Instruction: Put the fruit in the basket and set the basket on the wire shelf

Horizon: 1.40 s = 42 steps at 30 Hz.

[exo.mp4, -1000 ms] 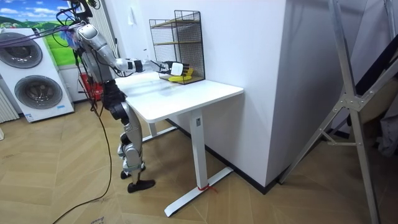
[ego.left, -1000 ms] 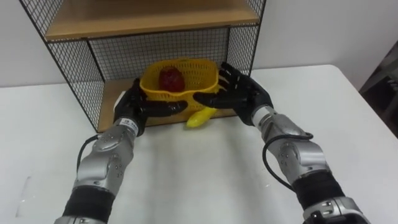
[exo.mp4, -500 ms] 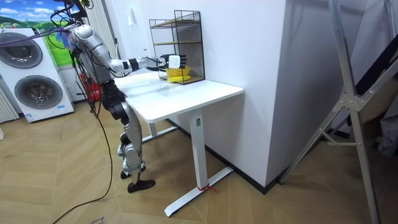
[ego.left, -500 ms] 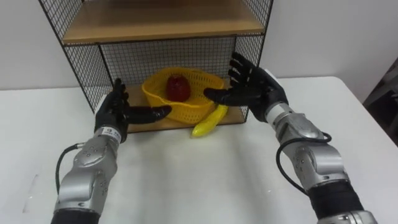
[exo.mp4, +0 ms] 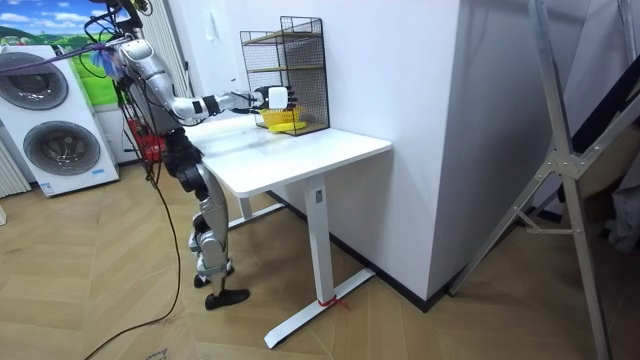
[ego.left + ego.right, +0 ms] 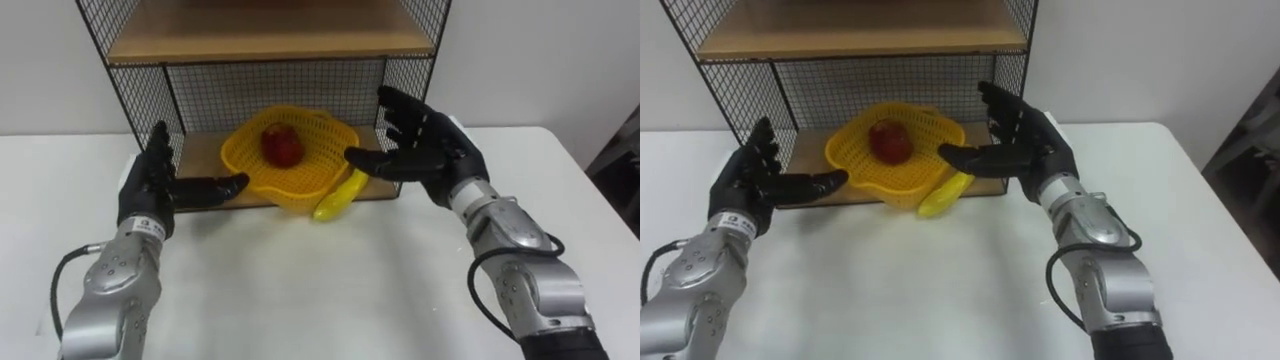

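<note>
- The basket (image 6: 300, 178) is bright yellow, with an open lattice pattern.
- The round fruit (image 6: 282, 146) is dark red.
- The banana (image 6: 340, 194) is yellow.
- The wire shelf (image 6: 270, 82) is a black square grid; its 3 boards are light brown wood.
- The worktop (image 6: 330, 290) is plain white.
- The left robot hand (image 6: 150, 190) and the right robot hand (image 6: 430, 155) are black, on silver-grey forearms.

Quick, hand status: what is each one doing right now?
Left hand: open, holding nothing, to the left of the basket.
Right hand: open, holding nothing, to the basket's right.
</note>
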Motion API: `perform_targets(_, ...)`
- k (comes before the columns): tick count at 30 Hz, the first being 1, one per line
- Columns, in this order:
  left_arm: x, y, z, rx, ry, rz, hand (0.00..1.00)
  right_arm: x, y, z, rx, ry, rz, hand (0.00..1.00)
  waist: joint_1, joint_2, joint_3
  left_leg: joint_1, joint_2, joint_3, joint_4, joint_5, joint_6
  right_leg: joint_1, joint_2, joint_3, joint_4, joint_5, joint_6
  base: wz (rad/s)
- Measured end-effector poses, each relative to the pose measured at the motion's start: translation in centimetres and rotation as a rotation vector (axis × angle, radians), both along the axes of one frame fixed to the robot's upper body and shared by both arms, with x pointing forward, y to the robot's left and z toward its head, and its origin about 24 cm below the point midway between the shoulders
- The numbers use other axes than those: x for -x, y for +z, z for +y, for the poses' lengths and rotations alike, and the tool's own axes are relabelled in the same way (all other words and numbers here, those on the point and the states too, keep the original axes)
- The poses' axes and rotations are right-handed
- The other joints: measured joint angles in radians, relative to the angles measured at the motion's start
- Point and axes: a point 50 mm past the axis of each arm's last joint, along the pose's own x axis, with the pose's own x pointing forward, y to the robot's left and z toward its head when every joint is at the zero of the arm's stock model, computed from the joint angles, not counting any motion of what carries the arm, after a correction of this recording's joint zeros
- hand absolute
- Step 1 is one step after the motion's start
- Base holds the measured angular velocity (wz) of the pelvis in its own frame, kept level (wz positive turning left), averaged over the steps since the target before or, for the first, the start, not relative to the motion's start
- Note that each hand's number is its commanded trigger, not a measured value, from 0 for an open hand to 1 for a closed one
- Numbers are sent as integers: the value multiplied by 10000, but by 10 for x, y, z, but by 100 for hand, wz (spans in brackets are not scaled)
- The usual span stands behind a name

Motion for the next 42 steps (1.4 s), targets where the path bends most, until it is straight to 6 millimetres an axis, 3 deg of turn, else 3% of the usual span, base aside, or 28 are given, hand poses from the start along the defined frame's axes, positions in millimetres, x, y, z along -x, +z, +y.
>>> perform_targets(7, 8, 18, 7, -487, -150, -753, 0, 13, 23, -22, 94, -646, -1171, 0, -18, 37, 14, -101, 19, -29, 43, 35, -11, -44, 21, -15, -127, 74, -12, -1)
perform_targets(9, 13, 21, 11, -706, -144, -858, 0, 17, 28, -38, 239, -1230, -1459, 0, -41, 69, 35, -25, 25, -1, 17, 34, -12, 10, 23, -1, -130, 75, -12, -5)
perform_targets(14, 36, 47, 45, -1272, 497, -1930, 0, 38, 50, -107, 1134, -4248, -2142, 0, -100, 145, 74, 53, 48, 83, -171, 60, -52, -8, 79, 183, -113, 60, -22, -8)
perform_targets(20, 67, 75, 90, -977, 2363, -3197, 0, 60, 64, -151, 988, -6915, -2530, 0, -113, 201, 42, 90, 96, 175, -188, 73, -83, -52, 115, 227, -114, 33, -71, -5)
perform_targets(23, 88, 83, 114, -1269, 3338, -3370, 0, 69, 71, -165, 966, -7809, -2723, 0, -234, 271, 24, 136, 97, 162, -211, 73, -83, -39, 106, 202, -113, 30, -72, 0)
perform_targets(29, 119, 106, 134, -706, 4296, -5038, 0, 94, 86, -191, 750, -9624, -3323, 0, -215, 269, 10, 48, 76, 160, -205, 74, -86, -148, 104, 217, -67, -37, -49, 3)
perform_targets(37, 125, 111, 139, -270, 4497, -5615, 0, 108, 88, -203, 1073, -10663, -3299, 0, -225, 180, 66, 20, 66, 183, -213, 73, -88, -230, 84, 239, 79, -89, -62, 0)
perform_targets(42, 130, 108, 140, 174, 4718, -5672, 0, 118, 82, -207, 1399, -11426, -2937, 0, -218, 224, 41, 28, 68, 231, -215, 73, -89, -284, 84, 243, 105, -86, -66, -3)
